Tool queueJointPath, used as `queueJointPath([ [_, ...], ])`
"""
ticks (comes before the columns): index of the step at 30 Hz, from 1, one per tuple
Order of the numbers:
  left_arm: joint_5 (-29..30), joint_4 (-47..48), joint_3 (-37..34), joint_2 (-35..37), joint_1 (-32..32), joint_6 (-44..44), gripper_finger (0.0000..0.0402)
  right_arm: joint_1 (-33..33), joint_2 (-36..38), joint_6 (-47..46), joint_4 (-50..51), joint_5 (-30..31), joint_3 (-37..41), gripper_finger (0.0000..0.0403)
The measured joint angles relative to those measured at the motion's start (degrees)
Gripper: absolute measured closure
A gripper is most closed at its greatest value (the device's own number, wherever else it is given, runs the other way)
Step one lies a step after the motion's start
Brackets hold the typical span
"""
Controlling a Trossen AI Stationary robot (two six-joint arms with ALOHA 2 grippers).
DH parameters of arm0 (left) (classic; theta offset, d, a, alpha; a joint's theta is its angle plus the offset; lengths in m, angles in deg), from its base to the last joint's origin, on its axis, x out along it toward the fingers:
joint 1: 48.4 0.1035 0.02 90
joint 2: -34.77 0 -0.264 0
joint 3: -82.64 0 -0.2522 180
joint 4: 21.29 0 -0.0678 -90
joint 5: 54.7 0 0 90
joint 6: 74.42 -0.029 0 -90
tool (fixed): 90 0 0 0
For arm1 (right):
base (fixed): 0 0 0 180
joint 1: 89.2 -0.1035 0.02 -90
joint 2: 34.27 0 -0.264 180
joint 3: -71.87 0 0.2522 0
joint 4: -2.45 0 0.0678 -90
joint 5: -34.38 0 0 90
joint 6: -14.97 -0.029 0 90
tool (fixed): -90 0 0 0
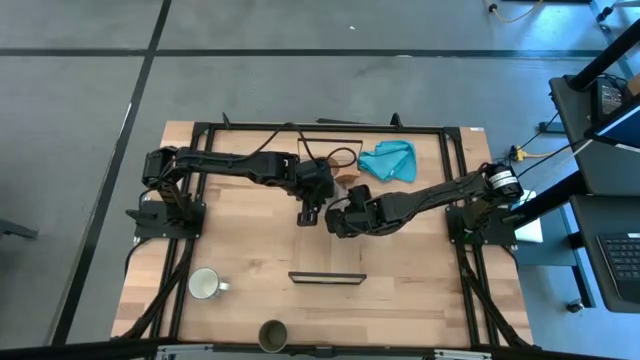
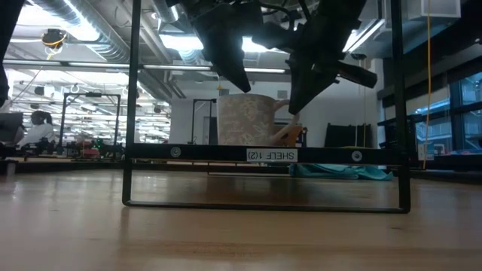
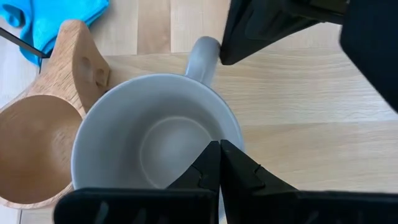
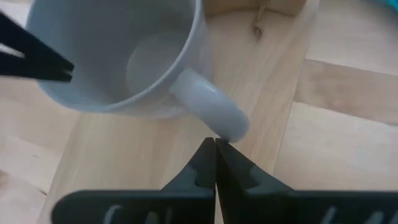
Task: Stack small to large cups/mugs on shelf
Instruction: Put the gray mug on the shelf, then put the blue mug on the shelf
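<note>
high: left gripper (image 1: 310, 212) and right gripper (image 1: 335, 218) meet mid-table, two mugs sit near front edge | low: grey mug (image 2: 246, 119) stands on shelf (image 2: 263, 154) | left wrist: fingers pinched together over mug rim, wooden cup (image 3: 37, 134) touching | right wrist: fingers closed, empty, beside handle (image 4: 208, 106) | judgement: rigid, smooth, breakable; grip the rim wall

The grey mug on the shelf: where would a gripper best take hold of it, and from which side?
Probably by the rim, from above. The grey mug stands upright, mouth open, so one finger can slip inside the wall and one outside. Best on the side away from the wooden cup, which sits close against it. Its handle juts out free, another option.
</note>
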Motion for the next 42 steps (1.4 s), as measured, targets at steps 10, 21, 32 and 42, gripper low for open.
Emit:
queueJointPath([
  [10,0.0,0.1,0.0,0.0,0.0,0.0,0.0401,0.6,0.0,0.6,0.8,1.7,0.0,0.0400],
  [21,0.0,0.3,0.0,0.0,0.0,0.0,0.0401,1.4,0.0,2.8,1.9,3.8,0.0,0.0400],
  [32,0.1,-0.1,-0.1,1.0,-0.1,1.3,0.0401,-0.5,0.9,2.8,1.1,6.5,0.0,0.0367],
  [42,4.4,-0.2,-0.1,8.7,-1.6,5.7,0.0380,-1.9,4.7,3.5,-1.2,9.1,-0.1,0.0281],
])
